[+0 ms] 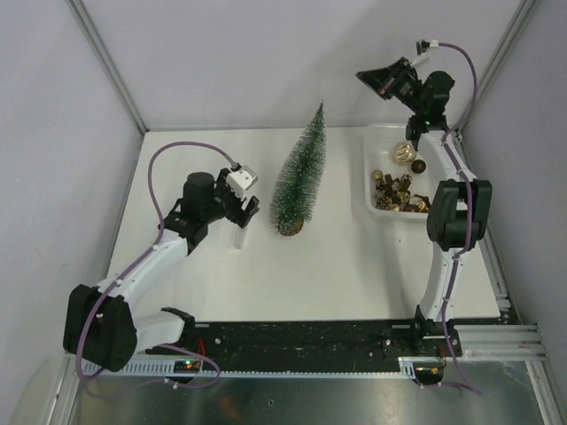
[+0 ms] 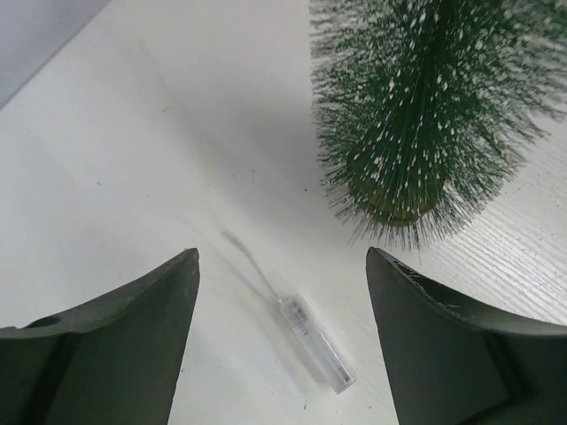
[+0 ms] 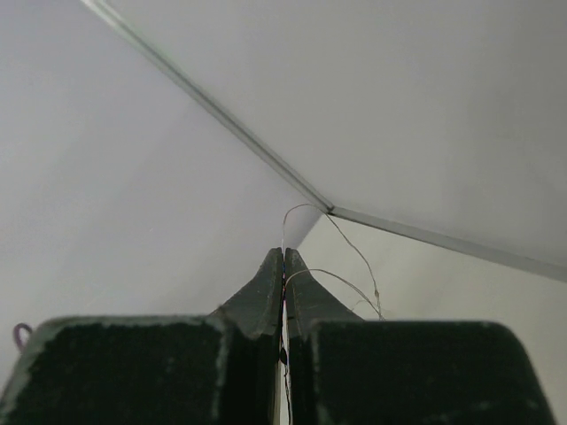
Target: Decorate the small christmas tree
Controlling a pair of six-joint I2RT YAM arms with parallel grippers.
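Holds the left end effector [image 2: 283, 266] wide over a clear tube [image 2: 314, 345] lying on the surface [image 1: 337, 266], near the upright small christmas tree [image 1: 299, 173]; pinches thin wire [image 3: 350, 248] in the raised right end effector [image 3: 283, 257].

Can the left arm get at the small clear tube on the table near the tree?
Probably yes: the left tool is open and aimed at the clear tube, nothing lies between them, and the small christmas tree stands off to one side.

Bright, diffuse light casts a faint shadow beside the small christmas tree [image 2: 416, 115]; the near jaws look slightly soft.
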